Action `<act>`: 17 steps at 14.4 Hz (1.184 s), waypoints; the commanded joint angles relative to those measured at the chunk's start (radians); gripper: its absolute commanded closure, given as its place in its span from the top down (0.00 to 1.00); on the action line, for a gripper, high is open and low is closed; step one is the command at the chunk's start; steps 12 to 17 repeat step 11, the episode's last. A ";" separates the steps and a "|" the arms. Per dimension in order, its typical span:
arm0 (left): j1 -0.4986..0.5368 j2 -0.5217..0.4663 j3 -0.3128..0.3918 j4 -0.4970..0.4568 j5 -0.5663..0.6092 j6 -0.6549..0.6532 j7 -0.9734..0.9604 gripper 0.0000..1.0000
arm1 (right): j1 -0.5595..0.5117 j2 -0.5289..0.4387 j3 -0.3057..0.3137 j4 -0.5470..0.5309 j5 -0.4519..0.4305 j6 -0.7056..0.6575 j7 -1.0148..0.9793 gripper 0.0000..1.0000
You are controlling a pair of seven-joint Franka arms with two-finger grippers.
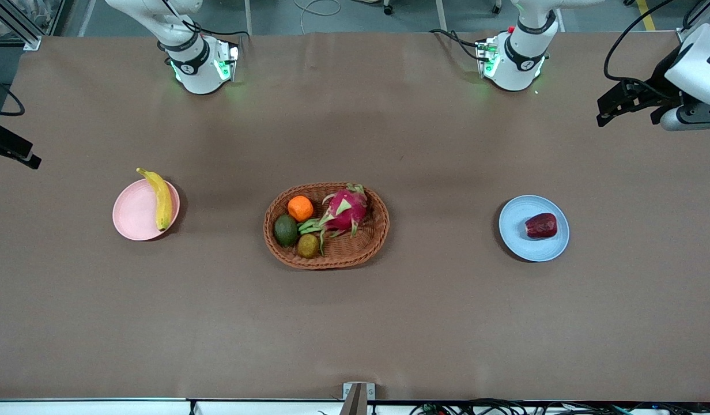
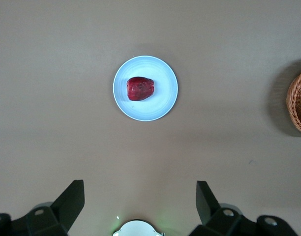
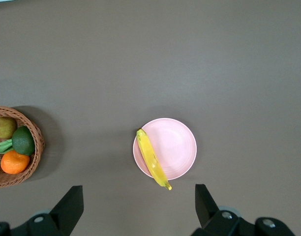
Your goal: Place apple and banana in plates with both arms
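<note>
The dark red apple (image 1: 541, 225) lies on the light blue plate (image 1: 519, 239) toward the left arm's end of the table. It also shows in the left wrist view (image 2: 140, 88) on that plate (image 2: 160, 103). The yellow banana (image 1: 161, 199) lies across the pale pink plate (image 1: 133, 210) toward the right arm's end, its ends overhanging the rim. The right wrist view shows the banana (image 3: 153, 160) and the pink plate (image 3: 177, 145). My left gripper (image 1: 629, 106) (image 2: 139, 189) is open and empty, high over its end of the table. My right gripper (image 1: 12, 151) (image 3: 138, 191) is open and empty, high over its end.
An oval wicker basket (image 1: 326, 259) stands mid-table between the plates. It holds a pink dragon fruit (image 1: 346, 208), an orange (image 1: 300, 208), a green avocado (image 1: 285, 230) and a small brownish fruit (image 1: 308, 245). Its rim shows in both wrist views (image 2: 295, 98) (image 3: 35, 132).
</note>
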 commanded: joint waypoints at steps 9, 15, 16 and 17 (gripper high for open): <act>0.001 -0.007 -0.004 0.015 0.007 -0.022 0.046 1.00 | 0.008 -0.110 0.016 -0.159 -0.070 0.083 0.006 1.00; 0.001 -0.008 -0.007 0.015 0.027 -0.022 0.063 1.00 | 0.008 -0.109 0.015 -0.159 -0.070 0.083 0.006 1.00; 0.001 -0.008 -0.007 0.015 0.027 -0.022 0.063 1.00 | 0.008 -0.109 0.015 -0.159 -0.070 0.083 0.006 1.00; 0.001 -0.008 -0.007 0.015 0.027 -0.022 0.063 1.00 | 0.008 -0.109 0.015 -0.159 -0.070 0.083 0.006 1.00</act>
